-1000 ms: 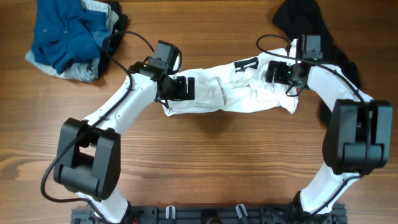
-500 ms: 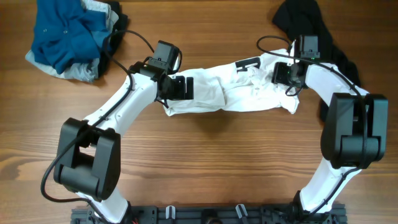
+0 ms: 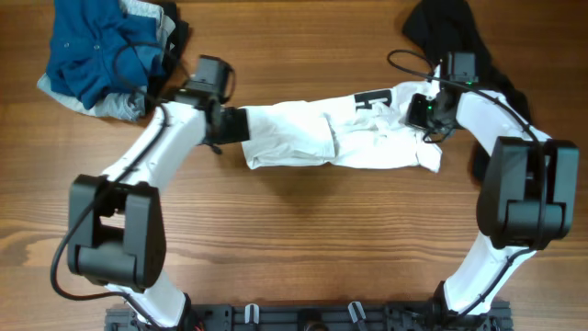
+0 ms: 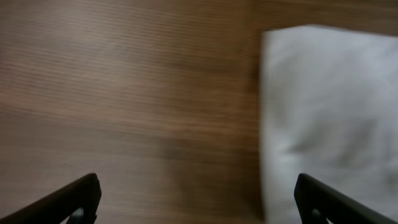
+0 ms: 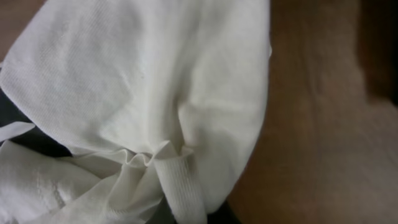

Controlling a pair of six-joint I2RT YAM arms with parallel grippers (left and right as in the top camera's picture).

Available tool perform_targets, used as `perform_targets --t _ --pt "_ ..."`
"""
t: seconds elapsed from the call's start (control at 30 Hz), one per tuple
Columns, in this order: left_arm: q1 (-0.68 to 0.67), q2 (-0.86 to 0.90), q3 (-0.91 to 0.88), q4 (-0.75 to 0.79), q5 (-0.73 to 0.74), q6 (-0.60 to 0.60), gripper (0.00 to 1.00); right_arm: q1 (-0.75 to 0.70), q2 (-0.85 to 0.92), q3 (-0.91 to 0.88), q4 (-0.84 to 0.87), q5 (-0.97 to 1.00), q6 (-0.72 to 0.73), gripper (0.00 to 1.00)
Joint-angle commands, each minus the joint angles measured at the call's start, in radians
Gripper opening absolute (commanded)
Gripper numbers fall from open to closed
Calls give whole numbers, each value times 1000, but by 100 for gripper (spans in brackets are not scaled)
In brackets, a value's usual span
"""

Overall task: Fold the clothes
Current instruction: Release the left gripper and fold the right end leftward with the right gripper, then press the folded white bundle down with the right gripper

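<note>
A white garment (image 3: 331, 136) with a black print lies stretched across the middle of the table. My left gripper (image 3: 235, 124) is at its left end. In the left wrist view, that gripper (image 4: 199, 190) is open, its dark fingertips (image 4: 78, 198) wide apart over bare wood, with the cloth's edge (image 4: 329, 112) under the right finger. My right gripper (image 3: 419, 110) sits at the garment's right end. The right wrist view shows this gripper (image 5: 193, 214) shut on a bunched fold with a ribbed hem (image 5: 180, 186); white cloth hides most of its fingers.
A pile of blue and grey clothes (image 3: 96, 51) lies at the back left corner. A black garment (image 3: 455, 32) lies at the back right, behind my right arm. Bare wooden table (image 3: 312, 239) lies in front of the white garment.
My left arm has drawn back to the left, off the white garment to its left edge. My right gripper has gone from open to shut on the cloth. The garment lies almost as it did before.
</note>
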Motion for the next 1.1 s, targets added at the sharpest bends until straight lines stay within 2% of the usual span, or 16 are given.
perform_targets --t 0.0,0.23,0.43,0.7,0.93,0.97,1.0,1.03,1.07 --pt "92 2 12 -25 -23 14 100 -44 -97 61 -72 -51 -76 4" --pt "205 2 12 -32 -23 66 100 -43 -267 205 -229 -63 -120 4" --pt "248 2 12 -32 -23 66 100 24 -290 288 -331 -93 -166 4" --pt "253 2 12 -31 -23 66 100 252 -277 287 -300 -88 -145 4" --pt "253 3 12 -31 -23 66 100 423 -156 286 -236 -69 -104 4" --pt "253 3 12 -31 -23 66 100 441 -132 286 -229 -69 -101 6" --pt "253 3 12 -31 -23 66 100 459 -108 286 -224 -69 -90 13" --pt "253 3 12 -31 -23 66 100 476 -84 286 -219 -71 -82 22" --pt "253 3 12 -31 -23 66 100 489 -69 286 -217 -78 -84 38"
